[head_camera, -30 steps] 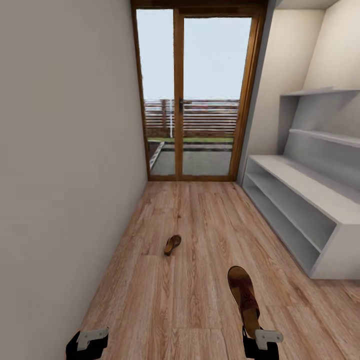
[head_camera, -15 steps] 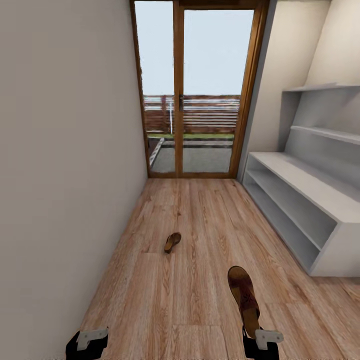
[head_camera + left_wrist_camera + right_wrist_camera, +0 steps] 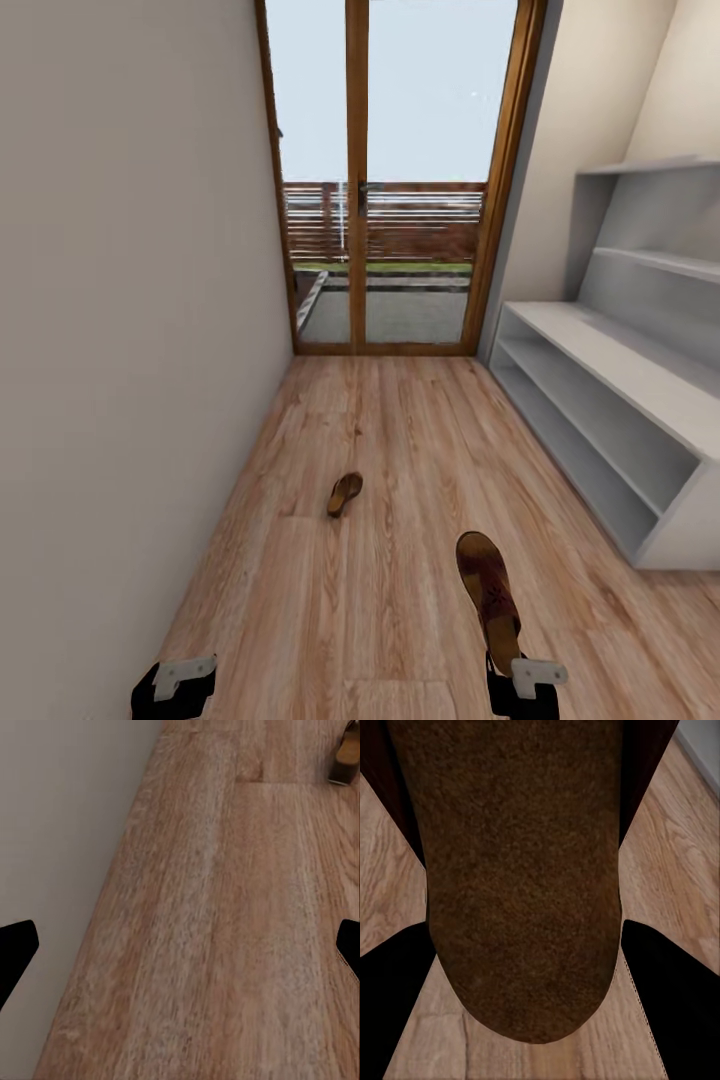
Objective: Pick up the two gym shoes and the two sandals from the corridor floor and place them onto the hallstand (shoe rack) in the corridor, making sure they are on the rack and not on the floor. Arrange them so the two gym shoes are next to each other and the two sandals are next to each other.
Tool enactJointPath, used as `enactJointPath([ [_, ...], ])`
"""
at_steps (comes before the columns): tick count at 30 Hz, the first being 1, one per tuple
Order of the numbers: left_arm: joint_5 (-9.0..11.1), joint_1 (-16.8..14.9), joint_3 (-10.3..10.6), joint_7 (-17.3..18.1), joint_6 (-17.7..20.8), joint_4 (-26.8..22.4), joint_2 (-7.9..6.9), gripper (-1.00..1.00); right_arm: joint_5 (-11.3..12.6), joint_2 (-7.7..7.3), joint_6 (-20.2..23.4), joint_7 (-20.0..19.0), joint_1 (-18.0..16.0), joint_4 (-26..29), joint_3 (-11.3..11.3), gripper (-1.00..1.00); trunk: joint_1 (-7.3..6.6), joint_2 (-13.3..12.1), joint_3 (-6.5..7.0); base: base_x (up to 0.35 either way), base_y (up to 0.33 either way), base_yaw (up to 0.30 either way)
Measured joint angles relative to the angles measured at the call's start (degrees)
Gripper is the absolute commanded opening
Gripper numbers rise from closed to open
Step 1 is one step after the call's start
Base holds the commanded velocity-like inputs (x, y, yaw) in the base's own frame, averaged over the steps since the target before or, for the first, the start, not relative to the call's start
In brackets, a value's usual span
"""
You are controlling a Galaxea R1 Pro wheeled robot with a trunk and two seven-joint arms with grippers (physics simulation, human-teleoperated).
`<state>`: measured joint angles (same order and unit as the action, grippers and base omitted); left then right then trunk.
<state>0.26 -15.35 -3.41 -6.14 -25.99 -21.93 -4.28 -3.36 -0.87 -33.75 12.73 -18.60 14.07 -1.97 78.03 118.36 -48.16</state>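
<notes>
A brown sandal [image 3: 488, 588] is grasped at its heel by the jaws of the right gripper [image 3: 522, 678], seen at the lower edge of the head view; the sandal juts forward from the jaws above the corridor floor [image 3: 400, 450], its footbed facing up. In the right wrist view the sandal's brown footbed [image 3: 521, 870] is seen between the two dark fingers [image 3: 675, 997], with floor planks behind it. The left gripper [image 3: 180, 680] is seen low in the head view beside the left wall [image 3: 130, 300]; its jaws are spread wide, and in the left wrist view only bare planks [image 3: 225, 930] and the wall's foot lie between the finger tips [image 3: 15, 945]

A second sandal [image 3: 344, 493] lies on the floor near the middle of the corridor, well ahead of both grippers, upright on its sole; a part of it is also caught at one corner of the left wrist view [image 3: 348, 754]. The white hallstand [image 3: 610, 400] stands along the floor's right edge, with floating shelves [image 3: 650, 260] above it. A glazed wooden door [image 3: 400, 180] closes the far end of the corridor
</notes>
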Motion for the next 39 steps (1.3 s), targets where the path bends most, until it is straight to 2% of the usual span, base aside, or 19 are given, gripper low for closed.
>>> enactJointPath([
  [26, 0.01, 0.0, 0.0, 0.0, 0.07, 0.0, -0.03, 1.0, 0.11, 0.16, 0.04, -0.02, 0.0, -0.06, -0.06, -1.0, 0.0, 0.0, -0.04, 0.338, 0.0, 0.0],
  [39, -0.01, 0.0, 0.0, 0.0, 0.07, 0.0, -0.03, 1.0, 0.13, 0.22, 0.04, 0.06, 0.0, 0.08, -0.02, -1.0, 0.0, 0.0, -0.98, 0.339, 0.0, 0.0],
])
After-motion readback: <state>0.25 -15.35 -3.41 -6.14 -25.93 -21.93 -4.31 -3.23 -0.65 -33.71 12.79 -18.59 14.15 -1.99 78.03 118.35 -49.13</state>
